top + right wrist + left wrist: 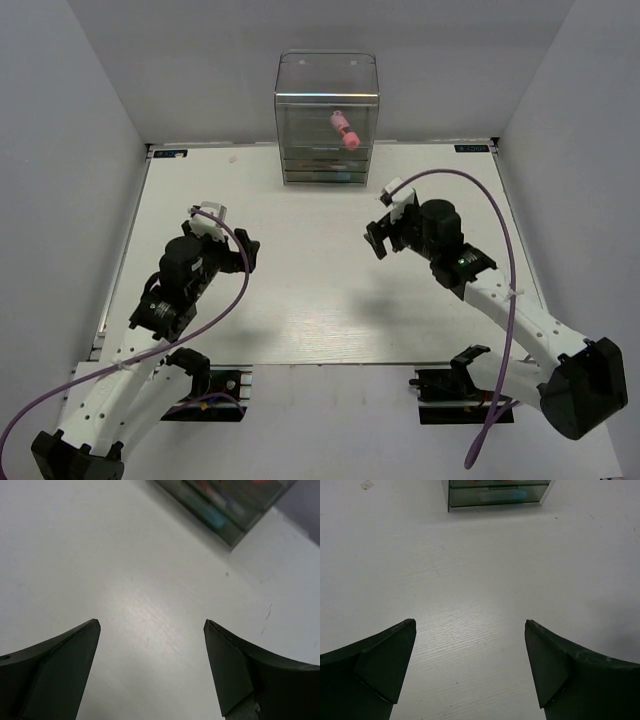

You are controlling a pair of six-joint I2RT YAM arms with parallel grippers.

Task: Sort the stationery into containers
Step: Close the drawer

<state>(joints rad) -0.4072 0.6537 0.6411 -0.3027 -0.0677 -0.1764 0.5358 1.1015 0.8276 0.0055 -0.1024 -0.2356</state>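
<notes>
Top compartment of clear organiser (327, 120) holds pink stubby cylinder (345, 130), tilted; left gripper (470, 625) and right gripper (151, 622) hover on organiser's near side, both jaws spread wide.

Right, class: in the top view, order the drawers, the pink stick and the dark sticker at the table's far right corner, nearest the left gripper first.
1. Drawers, ahead-right of the left gripper.
2. Pink stick, in the compartment above them.
3. Dark sticker, far right corner.
</notes>
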